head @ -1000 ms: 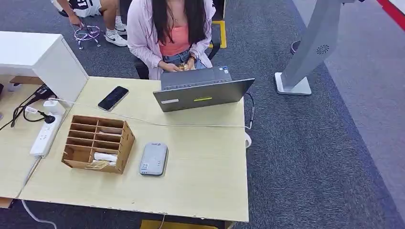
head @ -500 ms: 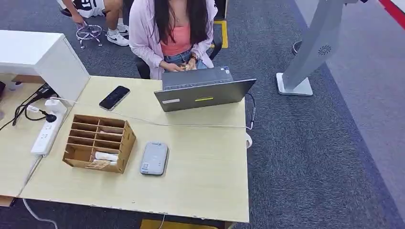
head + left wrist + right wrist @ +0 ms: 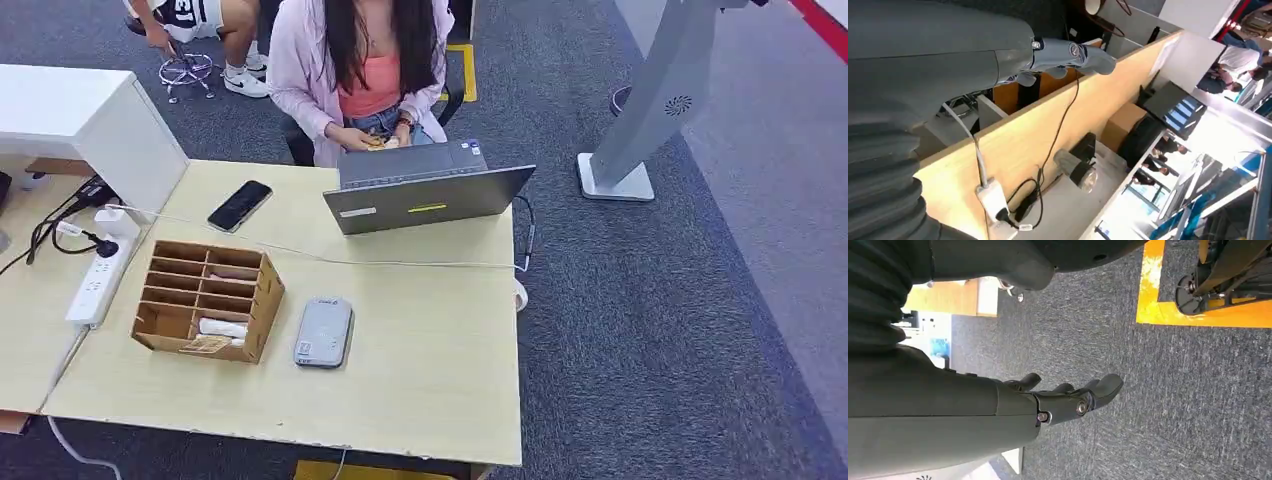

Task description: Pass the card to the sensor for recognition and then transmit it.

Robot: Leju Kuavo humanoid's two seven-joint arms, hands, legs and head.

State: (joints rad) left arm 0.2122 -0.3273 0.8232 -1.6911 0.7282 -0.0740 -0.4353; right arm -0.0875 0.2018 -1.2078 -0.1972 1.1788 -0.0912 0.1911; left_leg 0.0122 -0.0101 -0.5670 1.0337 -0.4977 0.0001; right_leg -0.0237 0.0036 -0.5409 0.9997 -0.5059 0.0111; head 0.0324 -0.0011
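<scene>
One sensor (image 3: 323, 333) on the surface (image 3: 420, 370); one organizer (image 3: 208, 300); one phone (image 3: 239, 205); one laptop (image 3: 425, 194); one power strip (image 3: 95, 282); two persons, one seated (image 3: 362, 70), one partly seen (image 3: 195, 25); two hands, left (image 3: 1068, 55), right (image 3: 1068, 397).

An open-plan office or demo hall: grey carpet tiles (image 3: 640, 300) with yellow floor marking (image 3: 1198, 315) under the hanging right hand (image 3: 1068, 400), and a light wood desk (image 3: 420, 380) with a laptop (image 3: 425, 195), power strip (image 3: 95, 285) and phone (image 3: 238, 205). A person (image 3: 360, 70) sits across it. Beyond the left hand (image 3: 1063, 55), desk partitions, a monitor (image 3: 1175, 107) and standing people show.
</scene>
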